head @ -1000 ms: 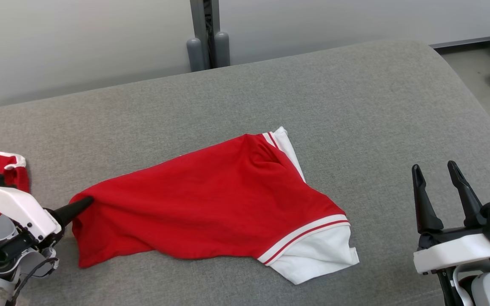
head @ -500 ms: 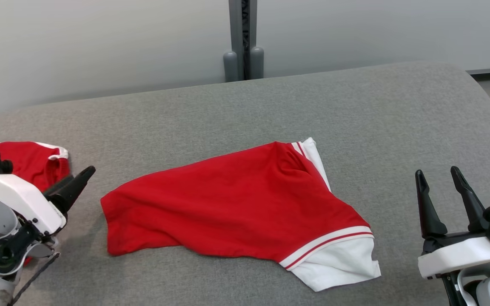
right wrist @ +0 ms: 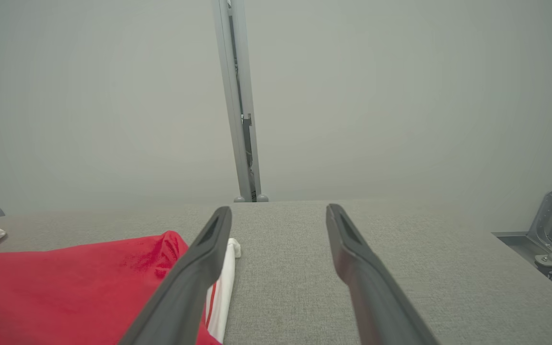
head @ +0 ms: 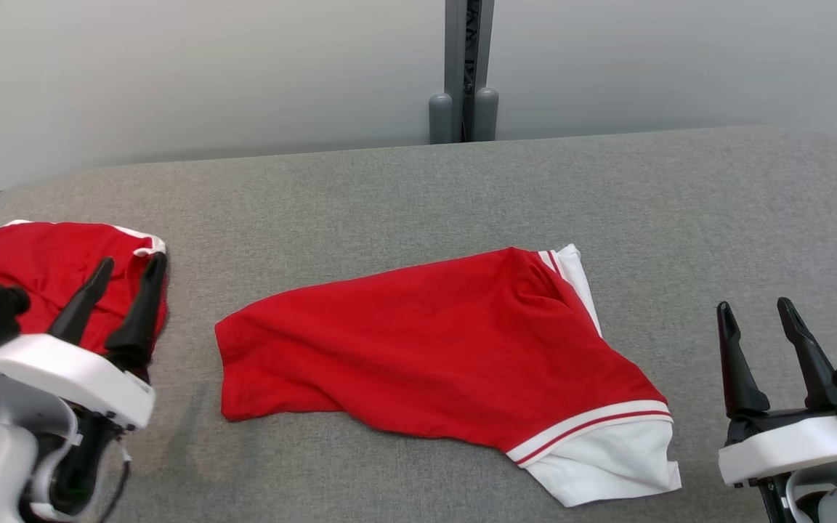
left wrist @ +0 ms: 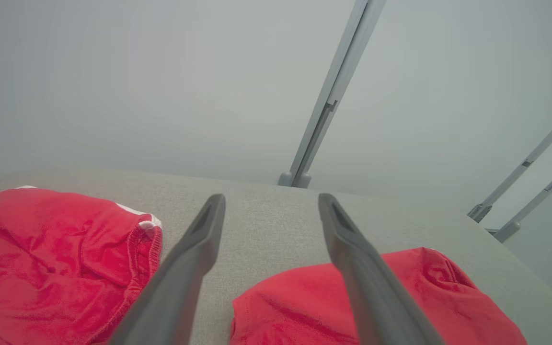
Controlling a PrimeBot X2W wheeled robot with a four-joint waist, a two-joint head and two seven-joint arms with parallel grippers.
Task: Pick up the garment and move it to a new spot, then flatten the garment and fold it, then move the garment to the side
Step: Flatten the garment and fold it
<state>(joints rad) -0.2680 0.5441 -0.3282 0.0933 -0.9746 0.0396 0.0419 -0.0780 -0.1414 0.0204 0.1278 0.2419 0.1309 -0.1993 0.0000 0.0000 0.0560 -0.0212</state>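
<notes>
Fig. Red jersey (head: 433, 349) lies rumpled mid grey pad (head: 389, 189), reachable by both arms; L gripper (head: 131, 260) & R gripper (head: 753, 305) flank it, jaws wide open, empty, prob. ready for flattening.

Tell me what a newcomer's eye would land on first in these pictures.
A red garment with white sleeve trim lies rumpled in the middle of the grey table. A second red garment sits at its left end, behind the open left gripper. The right gripper stands open at lower right.

Red garment (head: 433, 349), loosely folded, lay centrally on the grey surface (head: 389, 189), white striped band toward four o'clock, plain edge toward nine.
</notes>
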